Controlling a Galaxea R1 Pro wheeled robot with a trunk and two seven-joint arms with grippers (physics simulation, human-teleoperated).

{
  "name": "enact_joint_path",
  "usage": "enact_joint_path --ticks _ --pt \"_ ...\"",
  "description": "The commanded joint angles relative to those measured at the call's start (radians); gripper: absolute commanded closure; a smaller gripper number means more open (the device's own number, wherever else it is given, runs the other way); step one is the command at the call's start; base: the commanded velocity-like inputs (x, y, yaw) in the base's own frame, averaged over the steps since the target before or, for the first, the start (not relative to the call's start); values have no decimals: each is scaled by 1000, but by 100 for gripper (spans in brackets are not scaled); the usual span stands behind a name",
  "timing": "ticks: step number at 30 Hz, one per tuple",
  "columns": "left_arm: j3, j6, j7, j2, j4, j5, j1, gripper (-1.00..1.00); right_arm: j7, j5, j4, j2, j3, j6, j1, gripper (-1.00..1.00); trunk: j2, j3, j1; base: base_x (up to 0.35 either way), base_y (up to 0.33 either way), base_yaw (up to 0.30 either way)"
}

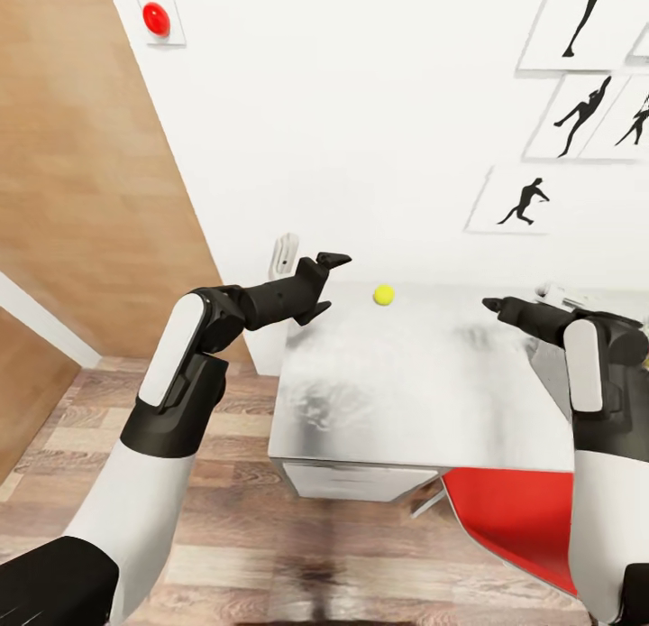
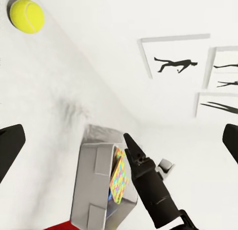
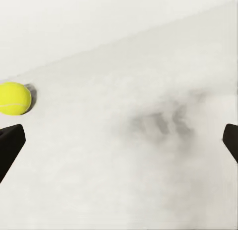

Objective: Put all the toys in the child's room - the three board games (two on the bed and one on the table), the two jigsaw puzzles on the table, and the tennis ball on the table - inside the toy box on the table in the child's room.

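Jaws of both arms gape empty, reaching level over the table (image 1: 424,400) either side of the tennis ball (image 1: 384,294).

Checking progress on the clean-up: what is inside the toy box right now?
In the left wrist view, the toy box holds a multicoloured jigsaw puzzle leaning against its inner wall. Its rim and the right gripper cover the rest.
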Motion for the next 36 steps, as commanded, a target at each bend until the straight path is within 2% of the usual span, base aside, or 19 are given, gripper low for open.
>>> enact_joint_path --ticks 1,5,8,10,13,17,19,20,22,23,24,25,27,28,30,31,33,34,36 --pt "1 2 8 1 -1 6 -1 -100 -21 -10 -1 18 20 3 -1 -100 -2 -2 1 1 1 -42" --pt "2 2 10 9 0 6 -1 -100 -75 -9 0 74 63 2 -8 -100 -2 -2 1 1 1 -29" --pt "2 2 10 14 0 6 -1 -100 -99 -10 1 93 73 2 -14 -100 -2 -2 1 0 0 -19" --pt "2 1 11 30 1 6 -1 -100 -147 -10 4 131 92 2 -34 -100 -2 -2 1 0 0 -12" --pt "3 1 11 52 0 6 -1 -100 -186 -10 12 160 111 2 -60 -100 -2 -2 1 0 0 -9" --pt "3 1 11 83 0 6 -1 -100 -211 -11 19 179 136 2 -83 -100 -2 -2 1 0 0 -5" --pt "5 1 10 126 0 6 -1 -100 -228 -11 23 192 173 2 -102 -100 -2 -2 1 0 0 -3" --pt "5 1 10 126 0 6 -1 -100 -228 -11 23 192 173 2 -102 -100 -2 -2 1 0 0 -3" --pt "7 1 9 178 0 7 -1 -100 -239 -11 26 201 216 -1 -115 -100 -2 -2 1 0 0 -2" --pt "7 1 9 178 0 7 -1 -100 -239 -11 26 201 216 -1 -115 -100 -2 -2 1 0 0 -2" --pt "8 0 8 205 0 8 -1 -100 -243 -11 27 204 238 -5 -120 -100 -2 -2 1 0 0 -1" --pt "8 0 8 205 0 8 -1 -100 -243 -11 27 204 238 -5 -120 -100 -2 -2 1 0 0 -1" --pt "10 0 7 256 0 18 -1 -100 -248 -13 27 209 273 -21 -127 -100 -2 -2 1 0 0 -1" --pt "10 0 7 256 0 18 -1 -100 -248 -13 27 209 273 -21 -127 -100 -2 -2 1 0 0 0" --pt "13 0 6 302 -1 38 -1 -100 -252 -15 20 212 297 -44 -131 -100 -2 -2 1 0 0 0" --pt "13 0 6 302 -1 38 -1 -100 -252 -15 20 212 297 -44 -131 -100 -2 -2 1 0 0 0" --pt "14 -1 6 340 -1 66 -1 -100 -254 -17 14 214 312 -61 -134 -100 -2 -2 1 0 0 0" --pt "14 -1 6 340 -1 66 -1 -100 -254 -17 14 214 312 -61 -134 -100 -2 -2 1 0 0 0" --pt "16 -1 6 369 -1 93 -1 -100 -256 -18 9 215 321 -72 -136 -100 -2 -2 1 0 0 13"
